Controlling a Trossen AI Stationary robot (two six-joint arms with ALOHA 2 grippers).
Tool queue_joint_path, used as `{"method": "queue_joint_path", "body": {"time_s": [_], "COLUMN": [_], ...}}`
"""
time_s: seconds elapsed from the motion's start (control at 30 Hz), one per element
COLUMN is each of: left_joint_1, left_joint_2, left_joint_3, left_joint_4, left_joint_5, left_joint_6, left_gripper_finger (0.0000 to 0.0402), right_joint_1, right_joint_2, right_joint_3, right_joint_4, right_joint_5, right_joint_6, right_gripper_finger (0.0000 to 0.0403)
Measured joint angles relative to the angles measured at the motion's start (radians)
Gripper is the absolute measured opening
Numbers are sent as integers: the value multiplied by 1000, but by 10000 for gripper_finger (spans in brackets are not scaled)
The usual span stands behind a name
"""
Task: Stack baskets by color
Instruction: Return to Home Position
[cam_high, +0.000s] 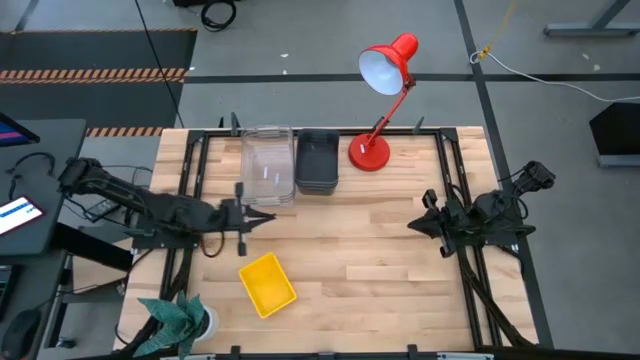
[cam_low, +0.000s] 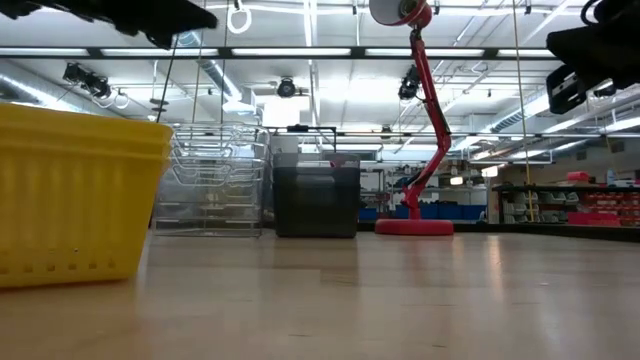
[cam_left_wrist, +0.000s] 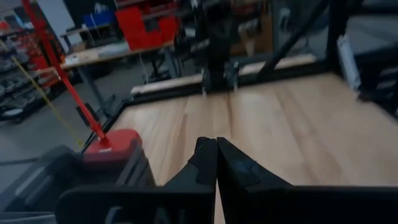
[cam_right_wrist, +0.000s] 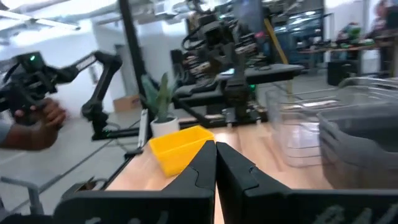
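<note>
Overhead straight down, table-level across, both sharing yellow baskets (cam_high: 267, 283)

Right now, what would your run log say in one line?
yellow baskets: stacked, apart, left side | clear baskets: stacked, far edge | grey baskets: stacked beside clear | left gripper: shut, empty | right gripper: shut, empty
</note>
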Motion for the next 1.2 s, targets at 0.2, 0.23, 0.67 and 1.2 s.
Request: {"method": "queue_joint_path", "body": {"time_s": [0.2,0.23,0.67,1.2], "left_joint_1": [-24,-24,-24,-17], "left_joint_2": [-188,-210,-249,-510], "left_joint_3": [-68,-73,-83,-378], "left_joint_4": [2,1,2,236], "left_joint_5": [1,1,0,272], "left_joint_6": [3,3,-194,-176], "left_gripper_finger": [7,9,35,33], "right_joint_1": [0,0,0,0], "right_joint_2": [0,0,0,0], "right_joint_3": [0,0,0,0], "right_joint_4": [16,16,16,17], "right_joint_5": [24,23,20,20], "right_joint_6": [24,21,19,19], "right_gripper_finger": [9,9,9,12]}}
